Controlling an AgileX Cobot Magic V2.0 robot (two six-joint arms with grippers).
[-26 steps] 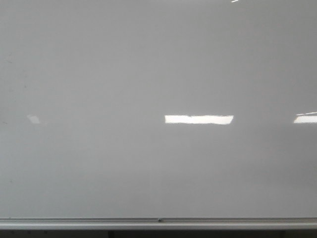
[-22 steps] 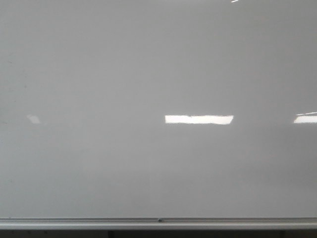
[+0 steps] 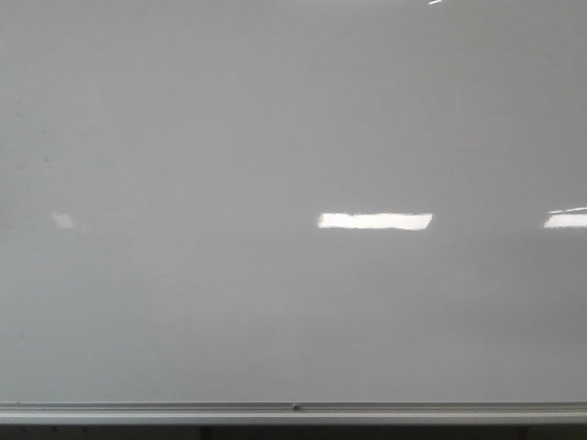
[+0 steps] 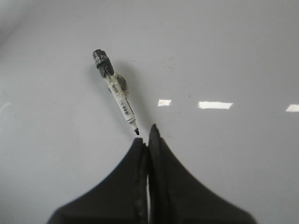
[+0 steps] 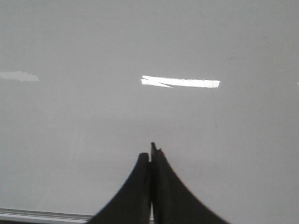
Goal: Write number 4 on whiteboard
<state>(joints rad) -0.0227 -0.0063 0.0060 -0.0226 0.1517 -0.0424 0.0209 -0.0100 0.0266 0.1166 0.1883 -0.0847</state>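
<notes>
The whiteboard (image 3: 275,137) fills the front view, glossy pale grey, with a silver rail (image 3: 183,412) on its lower edge. No number 4 shows on it in any view. Neither gripper shows in the front view. In the left wrist view my left gripper (image 4: 145,135) is shut with nothing between its jaws. A white marker (image 4: 119,95) with a dark cap end lies slanted against the board (image 4: 233,56). Its black tip sits right beside my fingertips, and I cannot tell whether it touches them. My right gripper (image 5: 149,151) is shut and empty in front of the board (image 5: 93,46).
Bright rectangular light reflections (image 3: 376,221) lie on the board, and they also show in the left wrist view (image 4: 215,105) and the right wrist view (image 5: 182,82). The rail shows in the right wrist view (image 5: 37,215). A dark strip runs below the rail (image 3: 293,433).
The middle reflection in the front view has become a little shorter at its left end. Nothing else has visibly changed.
</notes>
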